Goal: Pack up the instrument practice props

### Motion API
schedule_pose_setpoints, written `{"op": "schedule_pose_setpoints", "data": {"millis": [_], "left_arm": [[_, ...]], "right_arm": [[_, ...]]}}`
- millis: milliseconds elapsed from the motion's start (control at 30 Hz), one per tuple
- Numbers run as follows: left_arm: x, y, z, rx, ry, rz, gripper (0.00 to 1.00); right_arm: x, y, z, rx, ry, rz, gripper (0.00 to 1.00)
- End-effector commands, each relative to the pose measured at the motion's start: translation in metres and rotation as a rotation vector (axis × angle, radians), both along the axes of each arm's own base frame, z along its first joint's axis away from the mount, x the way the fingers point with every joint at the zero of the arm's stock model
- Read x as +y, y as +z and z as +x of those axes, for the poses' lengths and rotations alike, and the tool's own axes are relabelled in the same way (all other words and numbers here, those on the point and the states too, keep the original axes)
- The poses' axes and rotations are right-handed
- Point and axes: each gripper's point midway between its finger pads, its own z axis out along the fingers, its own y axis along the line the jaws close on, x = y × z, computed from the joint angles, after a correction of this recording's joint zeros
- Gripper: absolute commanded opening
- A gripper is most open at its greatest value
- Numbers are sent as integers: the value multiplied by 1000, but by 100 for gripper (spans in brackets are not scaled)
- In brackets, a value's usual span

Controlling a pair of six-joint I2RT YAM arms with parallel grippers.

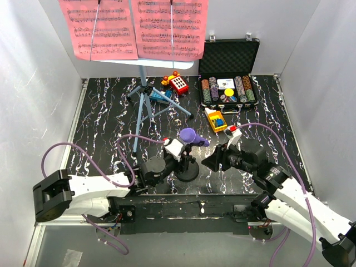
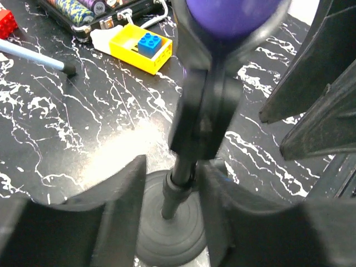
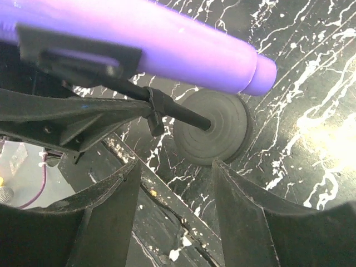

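The purple microphone [image 1: 190,136] sits clipped on the thin black mic stand, whose round base [image 1: 187,173] rests on the mat near the front. My left gripper [image 1: 180,152] is open, its fingers either side of the stand's pole [image 2: 179,186] well above the base [image 2: 169,236]; the right finger touches the pole and the left stands apart. The microphone [image 2: 231,14] is above. My right gripper [image 1: 211,160] is open and empty, just right of the stand, under the microphone [image 3: 167,44]. The light-blue music stand [image 1: 146,97] holds the pink pages [image 1: 105,28] at the back.
An open black case of poker chips [image 1: 228,83] stands at the back right. A yellow toy with a blue brick [image 1: 216,119] lies in front of it, and a small red toy [image 1: 178,83] sits by the stand's legs. White walls close in three sides.
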Motion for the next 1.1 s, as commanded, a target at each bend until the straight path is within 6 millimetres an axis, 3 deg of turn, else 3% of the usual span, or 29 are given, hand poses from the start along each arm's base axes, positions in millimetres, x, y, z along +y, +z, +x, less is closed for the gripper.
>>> {"op": "schedule_pose_setpoints", "data": {"millis": [0, 300, 400, 633, 867, 1067], "left_arm": [[19, -23, -11, 59, -1, 69, 47], [24, 16, -20, 35, -30, -72, 60], [30, 38, -24, 9, -37, -162, 65], [23, 73, -27, -51, -83, -208, 66], [1, 76, -20, -74, -111, -166, 66], [-5, 86, -13, -111, -91, -176, 66]], "right_arm": [[-7, 21, 4, -60, -28, -3, 62], [-11, 29, 3, -78, -38, 1, 62], [-14, 31, 3, -85, -45, -3, 62], [-18, 32, 5, -96, -60, -15, 63], [-18, 33, 3, -99, -57, -13, 63], [-20, 32, 2, -95, -59, -18, 63]]}}
